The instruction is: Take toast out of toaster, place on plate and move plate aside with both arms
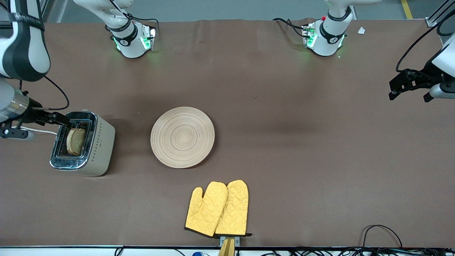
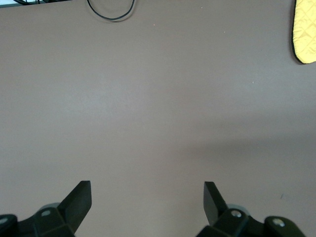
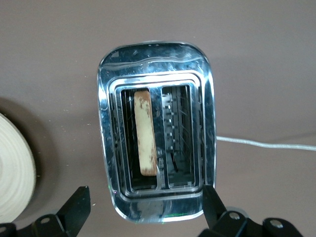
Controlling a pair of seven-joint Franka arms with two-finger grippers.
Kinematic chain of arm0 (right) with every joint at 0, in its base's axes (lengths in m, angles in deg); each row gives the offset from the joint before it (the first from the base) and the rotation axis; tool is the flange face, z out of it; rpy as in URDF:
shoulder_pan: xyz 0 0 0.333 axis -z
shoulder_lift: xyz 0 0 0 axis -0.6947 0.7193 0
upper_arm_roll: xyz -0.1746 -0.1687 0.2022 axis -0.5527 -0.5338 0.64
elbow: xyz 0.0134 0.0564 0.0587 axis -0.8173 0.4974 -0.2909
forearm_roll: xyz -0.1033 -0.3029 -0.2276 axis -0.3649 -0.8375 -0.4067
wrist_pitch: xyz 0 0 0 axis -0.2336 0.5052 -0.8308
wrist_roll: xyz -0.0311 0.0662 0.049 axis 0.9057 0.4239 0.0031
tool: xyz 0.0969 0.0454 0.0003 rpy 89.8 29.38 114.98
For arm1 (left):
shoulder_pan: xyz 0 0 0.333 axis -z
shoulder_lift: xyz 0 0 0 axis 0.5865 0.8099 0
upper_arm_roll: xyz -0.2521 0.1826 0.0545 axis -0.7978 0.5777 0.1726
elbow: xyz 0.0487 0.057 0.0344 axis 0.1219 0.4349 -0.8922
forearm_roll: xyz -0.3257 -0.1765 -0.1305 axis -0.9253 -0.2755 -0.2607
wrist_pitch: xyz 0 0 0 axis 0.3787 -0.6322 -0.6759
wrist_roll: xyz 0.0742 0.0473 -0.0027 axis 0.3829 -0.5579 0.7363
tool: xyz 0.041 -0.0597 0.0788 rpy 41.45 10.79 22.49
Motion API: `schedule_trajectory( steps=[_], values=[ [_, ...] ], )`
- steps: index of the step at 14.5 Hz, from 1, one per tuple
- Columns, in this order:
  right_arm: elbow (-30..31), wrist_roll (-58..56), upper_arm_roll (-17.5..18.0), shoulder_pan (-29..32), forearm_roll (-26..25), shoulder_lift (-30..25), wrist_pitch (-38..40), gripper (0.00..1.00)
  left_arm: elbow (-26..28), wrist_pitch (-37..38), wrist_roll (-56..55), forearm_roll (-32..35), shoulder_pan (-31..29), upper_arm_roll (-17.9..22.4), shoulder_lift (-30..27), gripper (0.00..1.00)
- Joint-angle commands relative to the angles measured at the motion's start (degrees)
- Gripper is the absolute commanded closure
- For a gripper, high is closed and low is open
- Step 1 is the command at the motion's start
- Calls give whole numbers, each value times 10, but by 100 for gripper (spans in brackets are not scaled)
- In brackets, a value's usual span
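Two arms are starting a breakfast chore, and none of it is done yet. The toast [image 1: 76, 141] is standing in the toaster [image 1: 101, 144], upright in the slot closer to the plate [image 1: 182, 137]. The toaster is sitting at the right arm's end of the table, at about nine o'clock from the plate, which is lying bare near the middle.

The right gripper [image 3: 146, 203] is hanging over the toaster's top, jaws spread wide and holding nothing, looking straight down into the slots. The left gripper [image 2: 147, 197] is waiting over bare table at the left arm's end, jaws equally wide and empty.

The yellow mitts [image 1: 218, 209] are lying at about five o'clock from the plate, nearer the camera. Everything is left: lifting the toast out, setting it on the plate, and shifting the plate aside with both arms.
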Motion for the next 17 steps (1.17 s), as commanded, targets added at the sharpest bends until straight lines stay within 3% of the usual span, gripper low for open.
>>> schedule_trajectory(
  steps=[1,4,5,6,7,12,17],
  values=[
    [-1,-43,6,17,15,36,-18,0,-8,6,3,6,1,1,2,0],
    [-1,-43,6,15,15,57,-26,0,-8,6,3,7,1,2,3,0],
    [-1,-43,6,16,15,62,-23,27,-8,6,1,7,1,1,2,0],
    [-1,-33,8,11,15,65,-18,82,-8,6,1,7,1,1,3,0],
    [-1,-9,8,1,15,66,-15,99,-8,6,0,7,1,1,3,0],
    [-34,-8,8,4,14,65,-4,100,-10,25,3,7,1,1,4,0],
    [-208,1,18,-9,17,56,215,100,-9,25,3,6,1,1,4,0]
  ],
)
